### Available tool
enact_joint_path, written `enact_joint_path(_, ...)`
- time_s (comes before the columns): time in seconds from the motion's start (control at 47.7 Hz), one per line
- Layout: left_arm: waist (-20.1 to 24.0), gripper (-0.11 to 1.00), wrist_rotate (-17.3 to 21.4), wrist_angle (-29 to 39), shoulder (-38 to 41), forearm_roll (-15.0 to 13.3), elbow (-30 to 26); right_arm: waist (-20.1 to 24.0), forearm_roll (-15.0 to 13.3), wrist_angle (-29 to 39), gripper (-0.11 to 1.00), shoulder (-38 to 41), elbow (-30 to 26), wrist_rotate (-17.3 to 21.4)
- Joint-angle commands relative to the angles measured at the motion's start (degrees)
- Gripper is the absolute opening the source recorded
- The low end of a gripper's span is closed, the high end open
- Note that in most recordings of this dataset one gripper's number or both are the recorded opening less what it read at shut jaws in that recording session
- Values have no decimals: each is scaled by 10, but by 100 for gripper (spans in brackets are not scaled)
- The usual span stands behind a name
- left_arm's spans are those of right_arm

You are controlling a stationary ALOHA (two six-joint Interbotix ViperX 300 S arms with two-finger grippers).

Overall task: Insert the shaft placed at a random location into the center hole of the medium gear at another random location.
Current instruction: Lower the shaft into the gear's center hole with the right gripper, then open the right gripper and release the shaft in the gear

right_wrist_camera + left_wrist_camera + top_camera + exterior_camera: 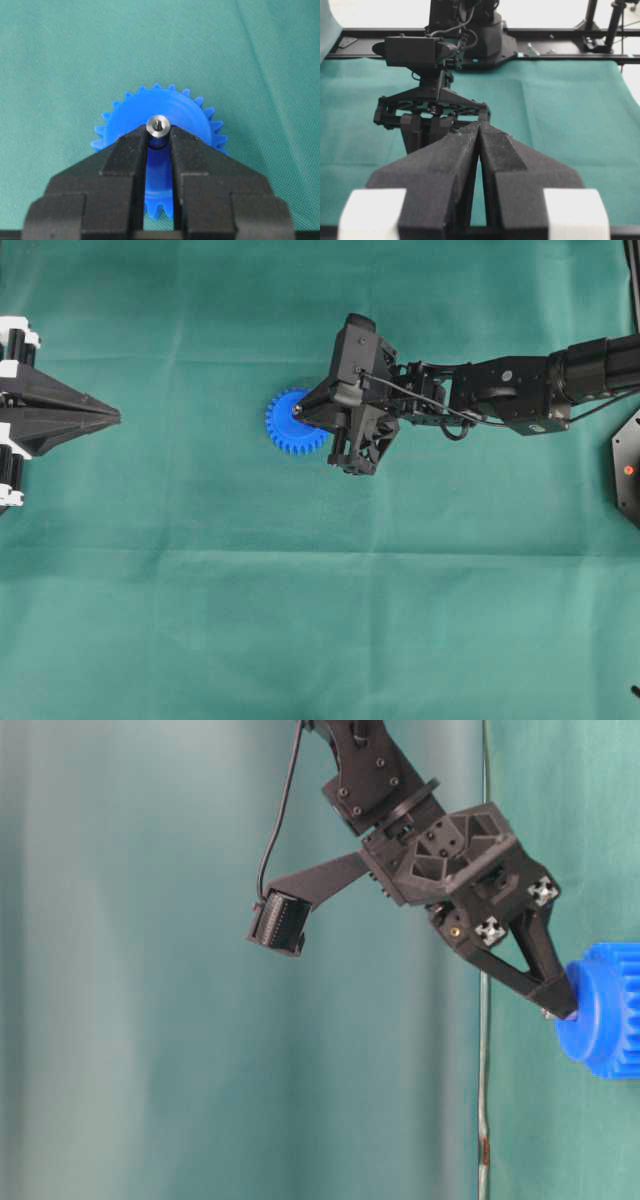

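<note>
We see the bright blue plastic spur gear (290, 424) lying flat on the green cloth, a little above the middle of it in the overhead view, nearer the top edge than the bottom and well clear of every side. Small teeth ring its rim and a raised round hub stands at its centre. The tiny shiny silver metal pin (158, 125) stands end-on over that hub, its round tip facing up. The hub's hole is hidden beneath it.

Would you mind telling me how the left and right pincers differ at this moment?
The right pincer grips the silver shaft over the blue gear; the left pincer holds nothing, shut. The right one reaches to the cloth's middle; the left one sits at the cloth's edge, apart from the gear. Both have black fingers.
</note>
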Motion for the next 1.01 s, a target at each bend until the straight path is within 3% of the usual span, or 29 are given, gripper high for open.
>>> enact_joint_path(0.0,1,0,0,-3,5,2,-8,-1,1,-9,13,-8,-13,-4)
enact_joint_path(0.545,1,0,0,-3,5,2,-8,-1,1,-4,15,-7,-13,-3)
enact_joint_path(0.629,1,0,0,-3,5,2,-8,-2,1,-6,31,-8,-13,-3)
enact_joint_path(0.818,1,0,0,-1,4,2,-8,-1,1,-25,86,-30,-5,-5)
enact_joint_path(0.86,1,0,0,-1,4,2,-8,-1,1,-26,91,-37,-4,-6)
enact_joint_path(0.986,1,0,0,-1,4,1,-8,-1,-1,-25,83,-60,3,-6)
